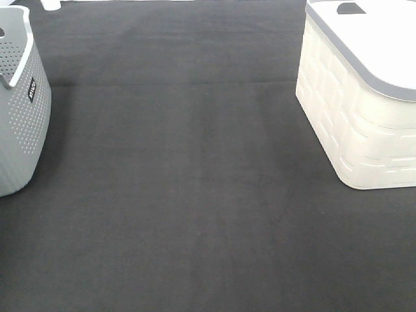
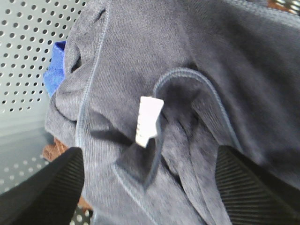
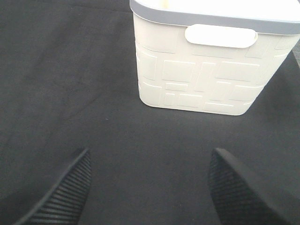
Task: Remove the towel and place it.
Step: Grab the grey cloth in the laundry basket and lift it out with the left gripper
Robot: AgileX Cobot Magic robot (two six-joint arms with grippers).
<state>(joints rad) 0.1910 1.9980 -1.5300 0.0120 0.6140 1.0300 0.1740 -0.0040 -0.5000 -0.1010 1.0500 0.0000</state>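
The towel (image 2: 140, 61), a grey-lavender cloth with a stitched hem and a small white tag (image 2: 148, 119), lies crumpled inside the grey perforated basket (image 2: 28, 56). My left gripper (image 2: 149, 152) hovers close over it, open, with a black finger on either side of the folds and nothing pinched. My right gripper (image 3: 150, 157) is open above the black table cover, facing the cream basket (image 3: 201, 70), with nothing between its fingers. The exterior high view shows neither gripper, and the towel is hidden there.
The grey basket (image 1: 19, 97) stands at the table's left edge and the cream basket (image 1: 364, 110) at the right, on a black mat (image 1: 195, 195). Beside the towel in the grey basket lie a blue cloth (image 2: 56, 68) and a brown cloth (image 2: 54, 150).
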